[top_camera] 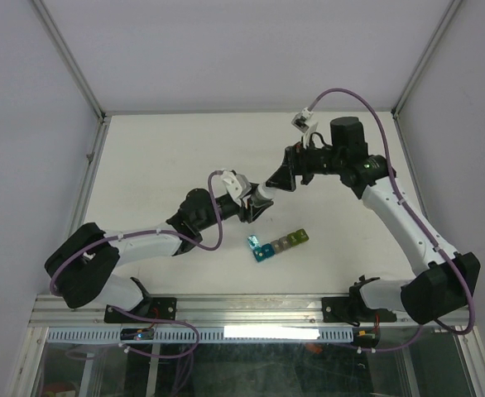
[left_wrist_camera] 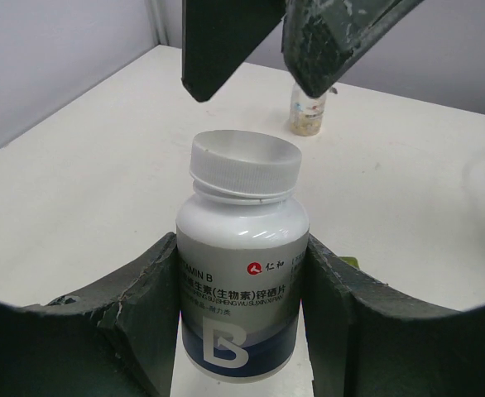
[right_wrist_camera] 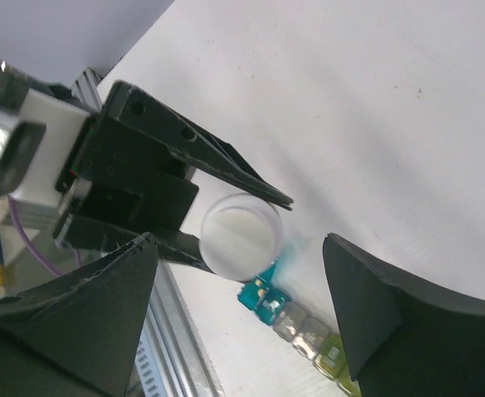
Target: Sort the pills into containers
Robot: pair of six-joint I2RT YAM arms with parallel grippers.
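Fingers of your left gripper (left_wrist_camera: 241,248) fill the foreground, pinching a white vitamin bottle (left_wrist_camera: 242,331) by its body, one pad each side of the label. Label reads "VITAMIN B" (first letters partly hidden by a finger), w/ a big white "B" low down, a red mark beside "仁和", and a line of Chinese ending "(生物素)锌硒片". Smaller print is too fine to read. Just beyond, the white cap (left_wrist_camera: 244,165) is on.

Your right gripper (left_wrist_camera: 257,87) hangs past the cap, fingers spread wide, holding nothing. The key relation for the next move, as I judge it, is that the bottle's long axis points straight at the right gripper, cap end first. From the right wrist you look at the cap face-on, centred btwn the two fingers w/ clear gaps both sides. So the right arm is the one nearer the cap. It'd likely need to close on it and twist while the left steadies the body.

Past the cap in that view, down on the white table (top_camera: 168,157), sit the containers (top_camera: 280,246): six joined compartments, blue and teal at the end nearest the left arm, then grey, then yellow-green. In the top view they lie just right of the held bottle, toward the bases. No loose pills visible.

Farthest off in the left wrist view, a small clear vial (left_wrist_camera: 310,112) w/ pale contents stands upright.
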